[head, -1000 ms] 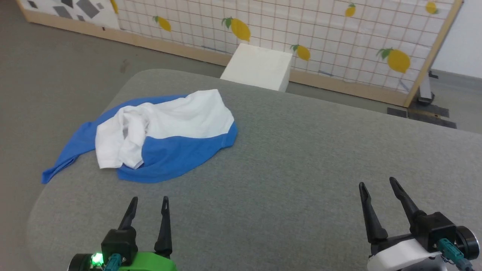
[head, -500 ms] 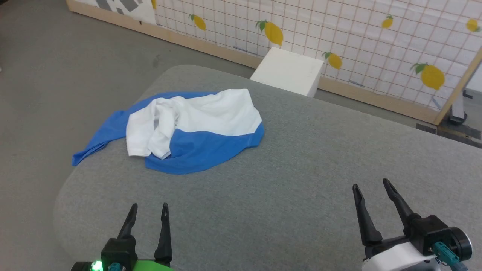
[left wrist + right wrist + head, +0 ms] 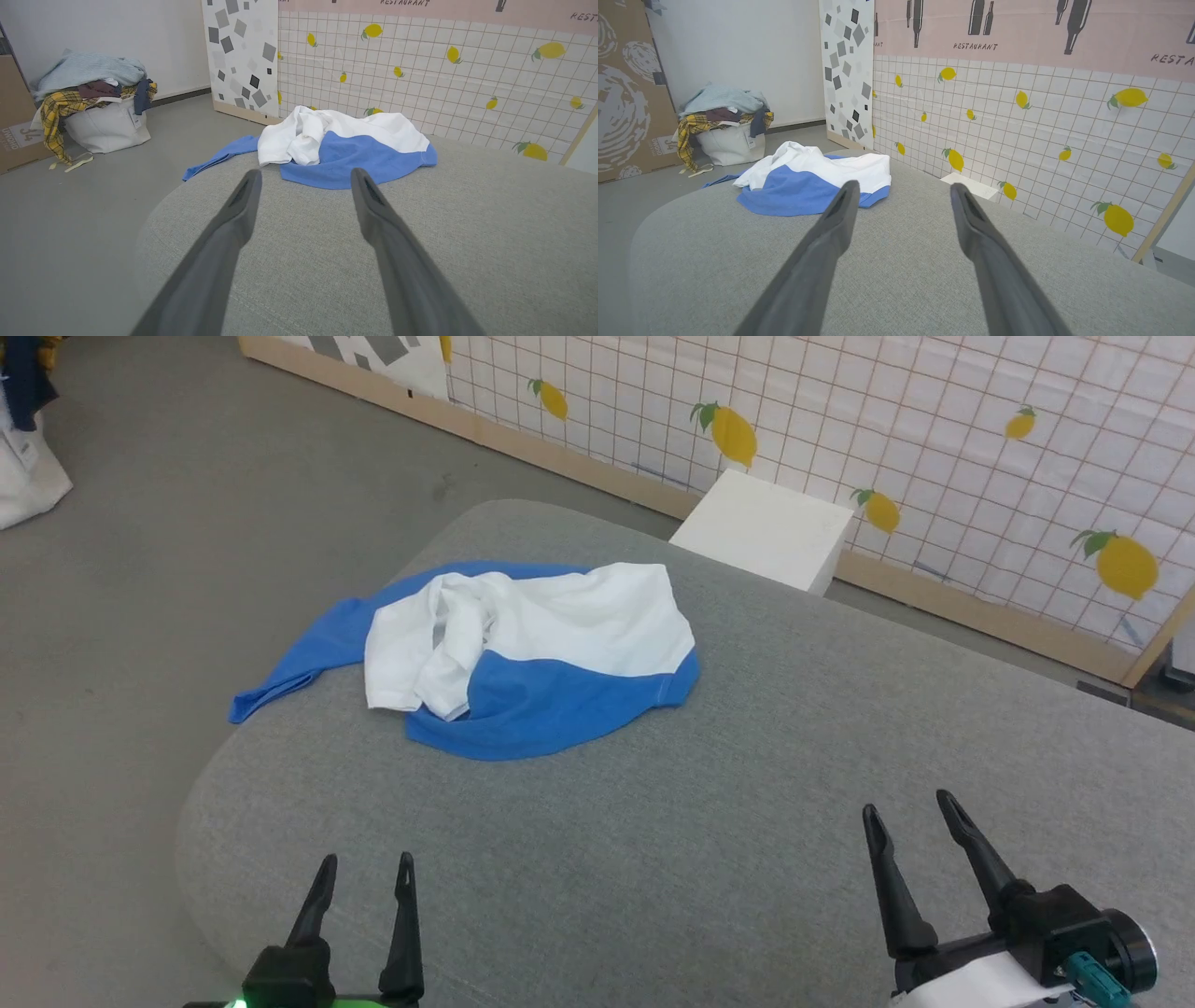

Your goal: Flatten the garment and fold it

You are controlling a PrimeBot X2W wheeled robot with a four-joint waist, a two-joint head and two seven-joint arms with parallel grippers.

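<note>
Holds the left gripper [image 3: 366, 859] low at the near left of the head view, its two dark fingers [image 3: 403, 933] pointing up that view, almost parallel, jaws wide apart. Shows a green lamp [image 3: 241, 1003] lit at its base, at the very bottom edge. Carries the right gripper [image 3: 906, 803] at the near right, set higher in that view, fingers leaning left, jaws just as wide. Rides on a black block [image 3: 1050, 919] above a white wrist [image 3: 971, 985], a teal plug [image 3: 1092, 971] at the side. Leans the fingers of both pairs toward each other up the wrist views, tips well apart.
</note>
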